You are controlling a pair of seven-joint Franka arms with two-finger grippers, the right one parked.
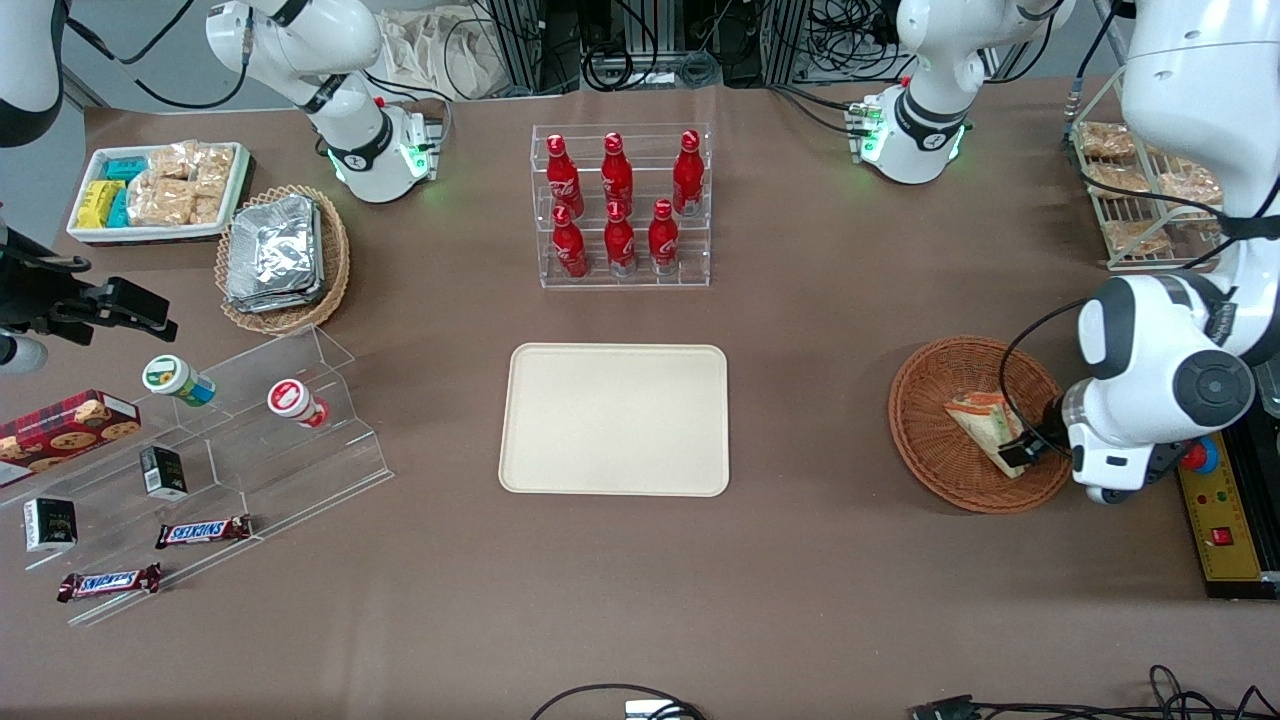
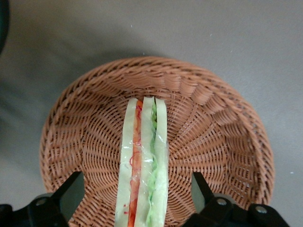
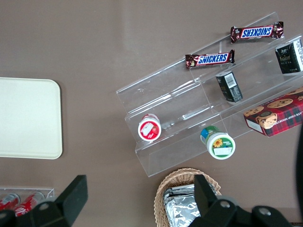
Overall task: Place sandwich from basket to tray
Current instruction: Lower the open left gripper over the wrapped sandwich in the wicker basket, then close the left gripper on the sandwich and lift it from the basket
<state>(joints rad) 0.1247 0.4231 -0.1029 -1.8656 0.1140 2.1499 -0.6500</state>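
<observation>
The sandwich (image 1: 982, 424) is a clear-wrapped wedge standing on edge in the reddish-brown wicker basket (image 1: 930, 440) toward the working arm's end of the table. In the left wrist view its pale bread with orange and green filling (image 2: 143, 161) runs across the basket floor (image 2: 213, 142). My left gripper (image 1: 1030, 445) is above the basket, open, with one finger (image 2: 71, 187) on each side of the sandwich and a gap between each finger and the wrap. The cream-beige tray (image 1: 615, 418) lies bare at the table's middle.
A clear rack of red bottles (image 1: 622, 205) stands farther from the front camera than the tray. A wire rack of wrapped bread (image 1: 1130, 190) stands near the working arm's base. A yellow control box (image 1: 1225, 520) lies beside the basket. A tan basket of foil packets (image 1: 280, 255) and a clear snack stand (image 1: 230, 440) lie toward the parked arm's end.
</observation>
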